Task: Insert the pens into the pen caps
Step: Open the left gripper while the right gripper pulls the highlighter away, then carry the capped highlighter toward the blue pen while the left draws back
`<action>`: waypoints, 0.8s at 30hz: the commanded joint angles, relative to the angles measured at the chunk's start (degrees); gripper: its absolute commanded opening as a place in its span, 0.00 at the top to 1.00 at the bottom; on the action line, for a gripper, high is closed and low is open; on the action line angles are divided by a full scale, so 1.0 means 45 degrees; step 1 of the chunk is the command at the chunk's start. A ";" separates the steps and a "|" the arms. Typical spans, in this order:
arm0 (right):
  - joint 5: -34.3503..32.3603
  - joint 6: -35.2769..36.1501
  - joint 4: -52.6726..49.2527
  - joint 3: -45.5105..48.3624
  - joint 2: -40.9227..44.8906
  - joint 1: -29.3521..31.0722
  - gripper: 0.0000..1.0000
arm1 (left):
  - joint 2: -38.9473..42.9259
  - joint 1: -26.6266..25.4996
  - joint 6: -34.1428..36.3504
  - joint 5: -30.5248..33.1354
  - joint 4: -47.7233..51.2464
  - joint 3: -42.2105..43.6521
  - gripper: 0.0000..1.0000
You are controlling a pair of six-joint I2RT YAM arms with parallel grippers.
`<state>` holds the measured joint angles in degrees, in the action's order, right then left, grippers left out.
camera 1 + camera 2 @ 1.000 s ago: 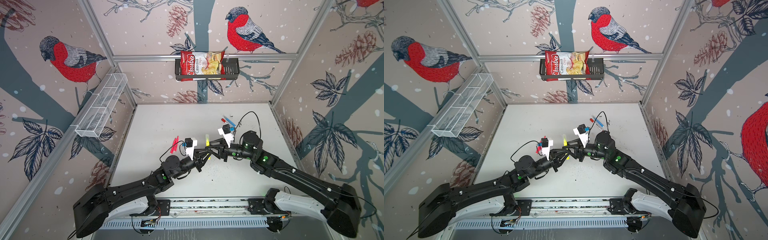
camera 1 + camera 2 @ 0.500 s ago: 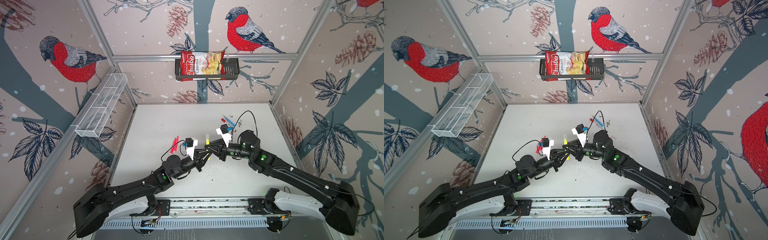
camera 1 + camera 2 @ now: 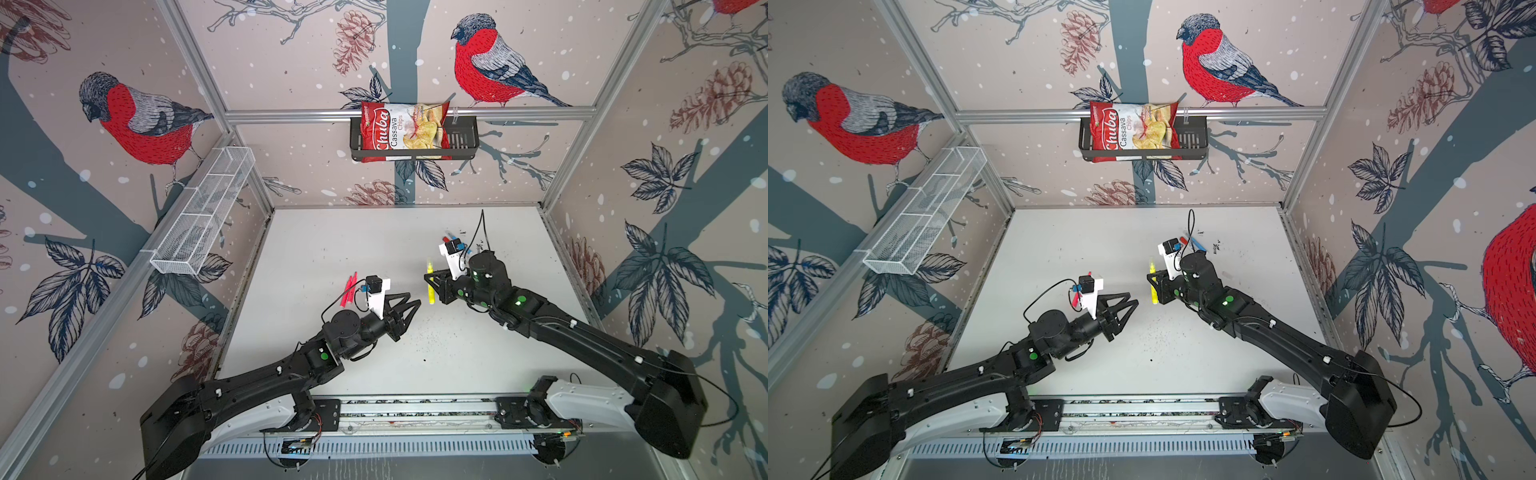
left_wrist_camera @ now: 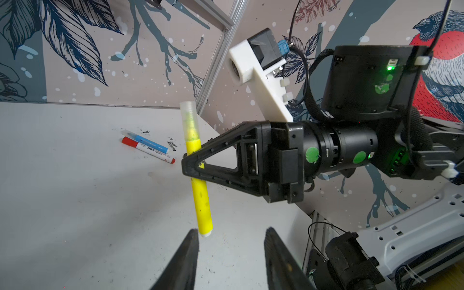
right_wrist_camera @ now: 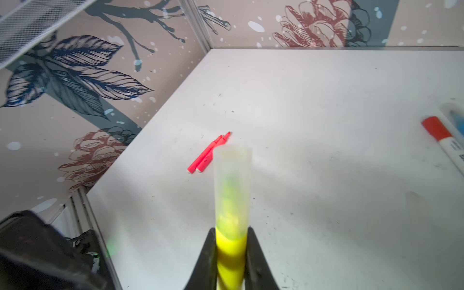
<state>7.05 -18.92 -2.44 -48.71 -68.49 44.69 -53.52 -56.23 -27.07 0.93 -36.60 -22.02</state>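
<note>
My right gripper is shut on the yellow pen, which stands upright above the table. A translucent pen cap sits over the pen's upper end. My left gripper is open and empty, a little to the left of the pen's lower end. Two pink-red pens lie side by side, uncapped, left of the left wrist. A blue pen and a white-barrelled pen with red ends lie at the back right.
A black wall basket with a chips bag hangs on the back wall. A white wire basket is fixed to the left wall. The arms' base rail runs along the front edge. Dark specks dot the white table.
The two grippers, which met at the yellow pen, have parted. The left one has opened and drawn back; the right one has shut on the pen and carried it right and back.
</note>
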 commanded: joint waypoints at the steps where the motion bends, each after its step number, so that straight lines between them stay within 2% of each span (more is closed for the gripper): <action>1: -0.1796 0.0399 -0.1123 -0.0407 -0.0366 -0.0048 0.90 | 0.0282 0.0007 0.0080 0.0833 0.0724 0.0074 0.56; 12: -0.5229 0.1343 -0.3197 -0.2082 -0.2862 -0.0202 0.90 | 0.0835 0.0012 0.0247 0.1438 0.1677 0.0072 0.56; 19: -0.6387 0.2464 -0.3744 -0.3101 -0.4698 -0.0481 0.88 | 0.1131 0.0014 0.0254 0.1570 0.1990 0.0098 0.56; 24: -0.7383 0.3613 -0.3902 -0.3916 -0.6175 -0.0889 0.91 | 0.1515 0.0014 0.0239 0.1706 0.2169 0.0225 0.56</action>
<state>-21.15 -7.14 -18.85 -64.84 -94.04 41.34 -47.29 -56.23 -26.61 7.66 -27.31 -21.21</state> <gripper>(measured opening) 0.170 0.442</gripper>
